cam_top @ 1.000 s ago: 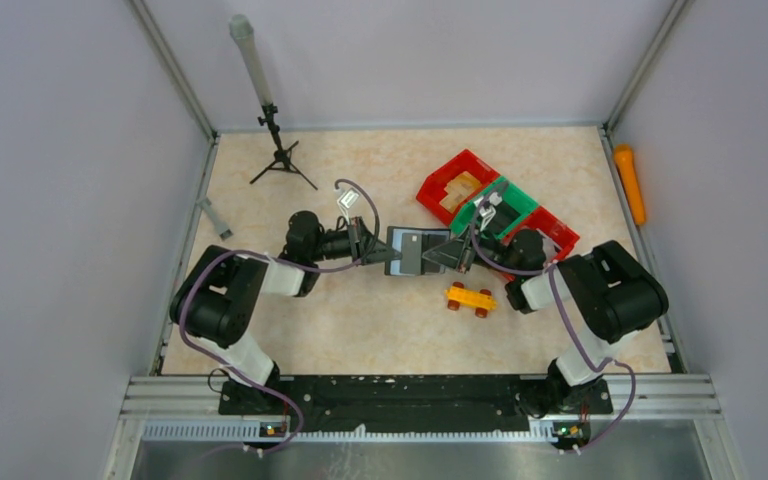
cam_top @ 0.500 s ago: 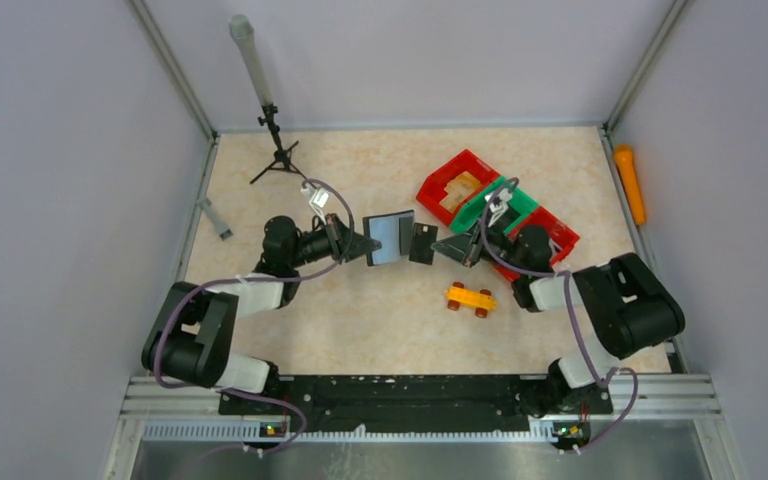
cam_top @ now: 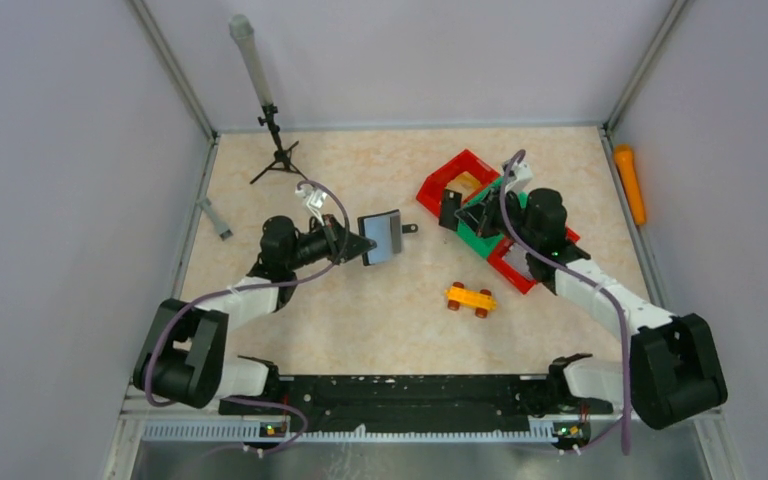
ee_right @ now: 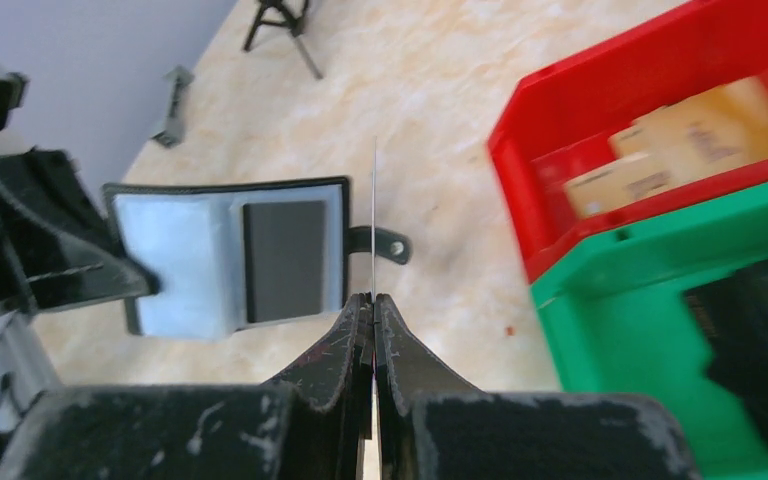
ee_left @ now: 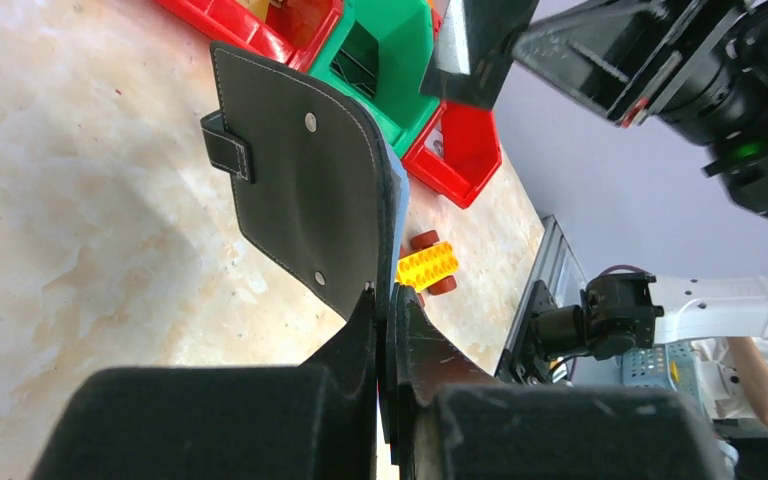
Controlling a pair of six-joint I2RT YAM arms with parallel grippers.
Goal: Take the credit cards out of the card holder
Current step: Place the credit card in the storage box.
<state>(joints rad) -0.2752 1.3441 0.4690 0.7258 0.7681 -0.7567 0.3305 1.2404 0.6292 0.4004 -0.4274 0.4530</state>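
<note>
Your left claw is clenched on the edge of the open card holder, held up near the middle of the counter. Your right claw is clamped on a dark card at the holder's 3 o'clock, clear of it.

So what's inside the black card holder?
The card holder is open: pale blue-grey lining with one dark rectangle, pocket or card, I cannot tell. Anything tucked beneath is hidden. The right gripper pinches a thin card outside it.
</note>
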